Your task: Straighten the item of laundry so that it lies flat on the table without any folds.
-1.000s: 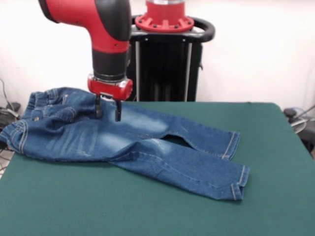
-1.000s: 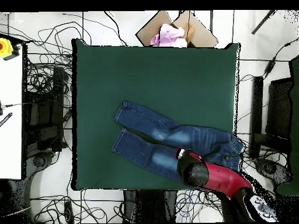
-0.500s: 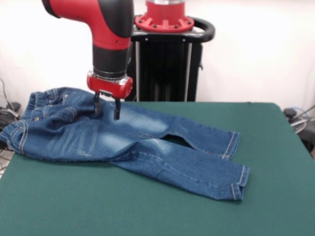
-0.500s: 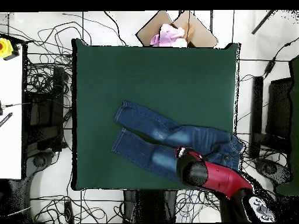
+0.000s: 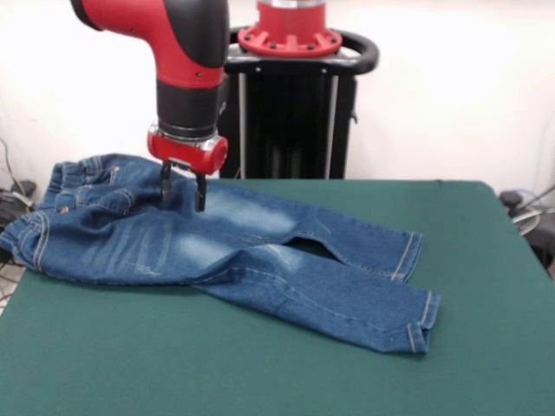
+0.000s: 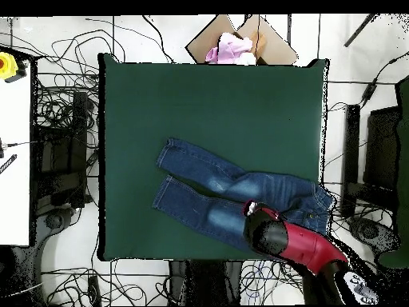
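Dark green table [image 5: 486,347] in front of a pale wall, black pedestal behind; from overhead, tangled cables [image 6: 56,120] on the white floor all round and an open cardboard box [image 6: 240,40] holding pink cloth just past one table edge.

Small blue jeans [image 5: 217,251] spread across the felt, waistband bunched and rumpled at the left of the front view, both legs running to the right with a narrow gap between them below the crotch. Faded whitish patches on thighs and knees. Near leg ending at a hem close to the middle-right of the table, far leg's hem a little behind it. Overhead, the jeans [image 6: 232,196] slanted toward the table corner nearest the robot base, waistband at the table edge.

Red and black arm [image 5: 186,52] down from above over the seat area. Gripper [image 5: 182,186] just above the denim near the waistband, two dark fingers [image 5: 200,194] hanging parted almost fully, gripping nothing. Contact with the fabric not clear. Overhead, arm [image 6: 291,240] covering the gripper.
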Tool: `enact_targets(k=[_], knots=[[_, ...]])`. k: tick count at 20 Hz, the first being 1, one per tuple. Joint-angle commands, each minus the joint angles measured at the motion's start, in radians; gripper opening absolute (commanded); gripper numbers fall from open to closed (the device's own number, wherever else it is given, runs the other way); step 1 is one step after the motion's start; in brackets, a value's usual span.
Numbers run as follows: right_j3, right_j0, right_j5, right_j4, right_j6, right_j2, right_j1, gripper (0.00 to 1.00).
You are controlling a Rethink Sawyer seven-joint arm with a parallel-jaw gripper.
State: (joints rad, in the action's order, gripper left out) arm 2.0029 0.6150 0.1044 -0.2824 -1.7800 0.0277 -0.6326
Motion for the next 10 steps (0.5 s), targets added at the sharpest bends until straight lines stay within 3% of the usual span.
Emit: enact_targets(k=[1,10], knots=[[-0.092,-0.030,-0.109,0.102,-0.226,-0.059,0.111,1.00],[-0.129,-0.074,-0.121,0.188,-0.219,-0.051,0.128,1.00]])
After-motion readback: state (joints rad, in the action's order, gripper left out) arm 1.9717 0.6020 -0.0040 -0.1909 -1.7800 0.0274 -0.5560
